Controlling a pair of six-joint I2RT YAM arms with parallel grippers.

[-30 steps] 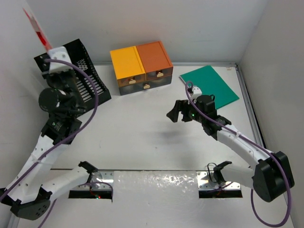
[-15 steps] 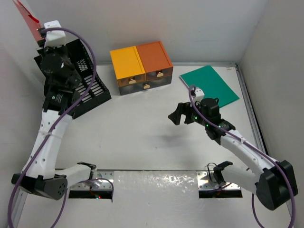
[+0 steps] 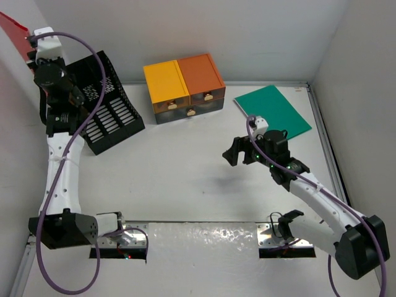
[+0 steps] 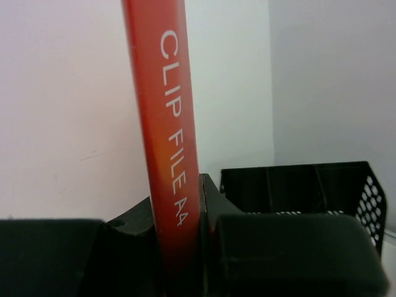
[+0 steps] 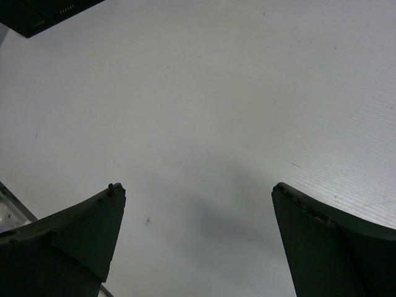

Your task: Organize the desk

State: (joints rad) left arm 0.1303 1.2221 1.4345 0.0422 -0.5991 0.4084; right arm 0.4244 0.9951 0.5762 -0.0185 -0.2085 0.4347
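The white desk point(image 3: 185, 179) fills the top view. My left gripper point(image 3: 31, 46) is raised high at the far left, shut on a red clip file point(image 3: 12, 26). In the left wrist view the file point(image 4: 162, 124) stands upright between the jaws, lettered "CLIP FILE A4". A black mesh file rack point(image 3: 102, 105) stands just right of that gripper and shows in the left wrist view point(image 4: 309, 185). My right gripper point(image 3: 232, 153) is open and empty above the middle of the desk point(image 5: 198, 124), its fingertips point(image 5: 114, 193) wide apart.
A yellow and orange drawer unit point(image 3: 184, 86) stands at the back centre. A green notebook point(image 3: 272, 111) lies flat at the back right. White walls close in the desk on the left, back and right.
My left arm has swung back and to the left with the red clip file, from above the rack to the far left corner. The right gripper has drifted slightly right.
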